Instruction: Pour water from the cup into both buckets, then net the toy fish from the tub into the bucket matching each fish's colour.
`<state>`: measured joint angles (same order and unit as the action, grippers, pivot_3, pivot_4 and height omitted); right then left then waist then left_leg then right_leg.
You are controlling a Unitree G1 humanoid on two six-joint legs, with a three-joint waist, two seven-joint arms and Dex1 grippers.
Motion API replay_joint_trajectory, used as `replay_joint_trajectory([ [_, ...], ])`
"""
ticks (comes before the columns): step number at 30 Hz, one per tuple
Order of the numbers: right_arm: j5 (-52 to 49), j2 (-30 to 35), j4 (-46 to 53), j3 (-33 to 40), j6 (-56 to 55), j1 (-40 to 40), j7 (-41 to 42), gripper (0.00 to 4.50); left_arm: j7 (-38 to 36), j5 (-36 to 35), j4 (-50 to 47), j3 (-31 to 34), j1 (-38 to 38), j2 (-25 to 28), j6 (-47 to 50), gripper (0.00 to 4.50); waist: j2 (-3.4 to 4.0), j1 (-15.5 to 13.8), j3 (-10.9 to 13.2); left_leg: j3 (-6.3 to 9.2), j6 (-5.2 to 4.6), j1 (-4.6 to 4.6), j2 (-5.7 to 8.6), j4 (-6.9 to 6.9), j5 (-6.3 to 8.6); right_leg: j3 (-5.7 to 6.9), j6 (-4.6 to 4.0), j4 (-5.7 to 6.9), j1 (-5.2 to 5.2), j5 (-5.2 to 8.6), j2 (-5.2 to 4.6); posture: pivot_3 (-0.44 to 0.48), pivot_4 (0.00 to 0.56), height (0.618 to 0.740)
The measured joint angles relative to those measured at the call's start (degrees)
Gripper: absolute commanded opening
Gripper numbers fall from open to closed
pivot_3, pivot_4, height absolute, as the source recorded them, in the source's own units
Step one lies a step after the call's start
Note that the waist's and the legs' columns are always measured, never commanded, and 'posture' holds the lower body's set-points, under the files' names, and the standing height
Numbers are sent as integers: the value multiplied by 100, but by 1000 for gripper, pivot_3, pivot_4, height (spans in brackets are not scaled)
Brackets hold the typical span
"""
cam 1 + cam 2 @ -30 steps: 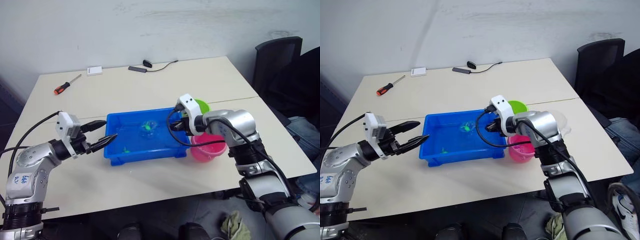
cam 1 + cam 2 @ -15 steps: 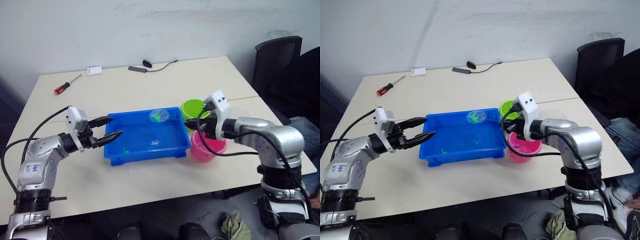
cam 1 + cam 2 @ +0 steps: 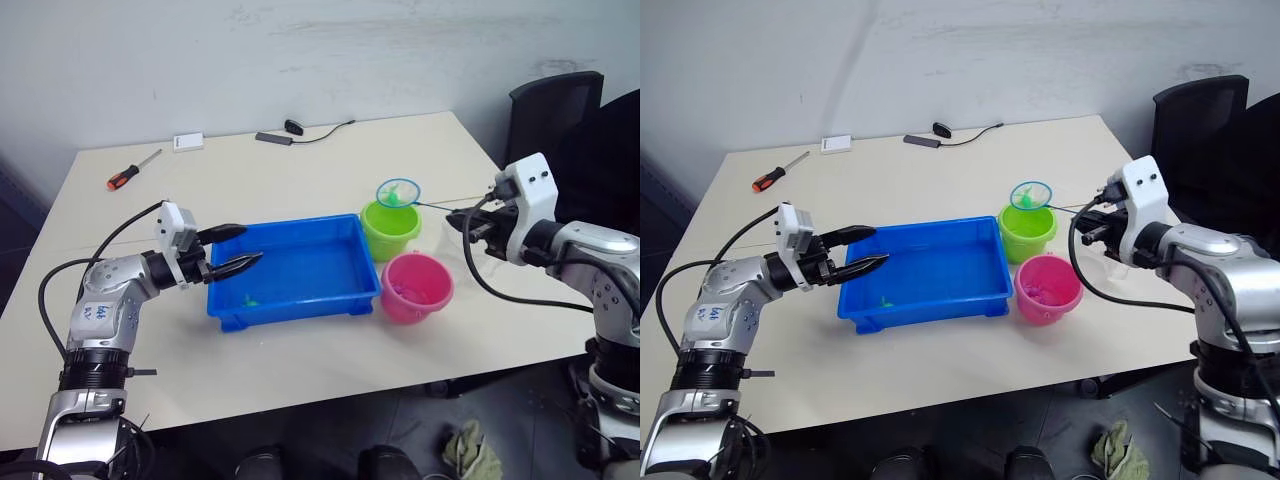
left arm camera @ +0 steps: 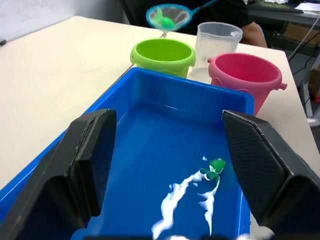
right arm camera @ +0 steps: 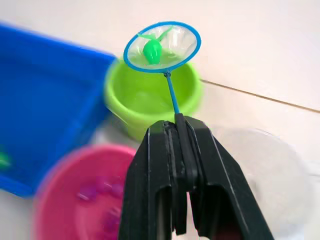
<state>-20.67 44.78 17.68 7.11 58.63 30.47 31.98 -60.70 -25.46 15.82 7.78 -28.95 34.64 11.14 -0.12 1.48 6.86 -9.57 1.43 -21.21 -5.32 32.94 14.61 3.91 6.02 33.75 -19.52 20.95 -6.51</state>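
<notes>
The blue tub (image 3: 340,296) lies mid-table with a little water and a green toy fish (image 4: 216,165) in it. To its right stand the lime green bucket (image 3: 392,229) and the pink bucket (image 3: 417,288), which holds pink fish (image 3: 1040,292). The clear cup (image 4: 219,37) stands to the right of both buckets. My right gripper (image 3: 460,219) is shut on the thin handle of a small blue net (image 5: 162,46). The net's hoop hovers just above the green bucket with a green fish (image 5: 152,50) in it. My left gripper (image 3: 242,249) is open, empty, over the tub's left end.
At the table's far left lies a red-handled screwdriver (image 3: 133,170). A small white box (image 3: 188,141) and a black cable with a dongle (image 3: 290,130) sit near the back edge. A black chair (image 3: 555,110) stands beyond the right corner.
My right gripper lifted the net with the green fish out of the tub and swung it right, to above the green bucket. My left gripper edged right over the tub's end.
</notes>
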Motion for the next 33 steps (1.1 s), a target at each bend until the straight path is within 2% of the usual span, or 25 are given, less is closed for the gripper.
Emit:
replay_joint_trajectory([
  [4,1250,657,22,-1198,-1581,-422,3,0,-72,26,94,-20,-72,-30,-38,3671,-1,-3,3,-26,29,4,0,-1,-16,2,31,-2,-4,4,-3,0,150,733],
  [8,2254,936,-5,-1772,-2857,-534,-57,0,-117,62,115,-66,-143,-47,-42,3671,-2,-2,5,-41,35,7,-1,1,-17,1,35,-5,-3,5,-4,0,150,733],
  [13,3010,1063,-63,-1902,-3647,-638,-237,0,-144,79,127,-98,-163,-59,-43,3671,-4,-8,5,-39,37,13,-3,3,-18,2,35,-14,-9,6,-3,0,150,733],
  [22,3892,1114,-299,-2148,-4181,-641,-528,0,-153,83,201,-113,-165,-87,-43,3671,-2,-5,5,-41,37,11,-3,6,-18,1,35,-19,-7,6,-4,0,150,733],
  [29,5599,1349,-741,-2556,-5162,-535,-1214,0,-175,86,266,-120,-180,-96,-43,3671,1,0,4,-43,40,12,-5,17,-20,-1,34,-1,-4,6,-3,0,150,733],
  [33,5676,1343,-848,-2557,-5395,-528,-1261,0,-192,85,266,-124,-182,-96,-43,3671,1,-3,4,-42,39,13,-5,22,-20,-1,34,-1,-4,6,-3,0,150,733],
])
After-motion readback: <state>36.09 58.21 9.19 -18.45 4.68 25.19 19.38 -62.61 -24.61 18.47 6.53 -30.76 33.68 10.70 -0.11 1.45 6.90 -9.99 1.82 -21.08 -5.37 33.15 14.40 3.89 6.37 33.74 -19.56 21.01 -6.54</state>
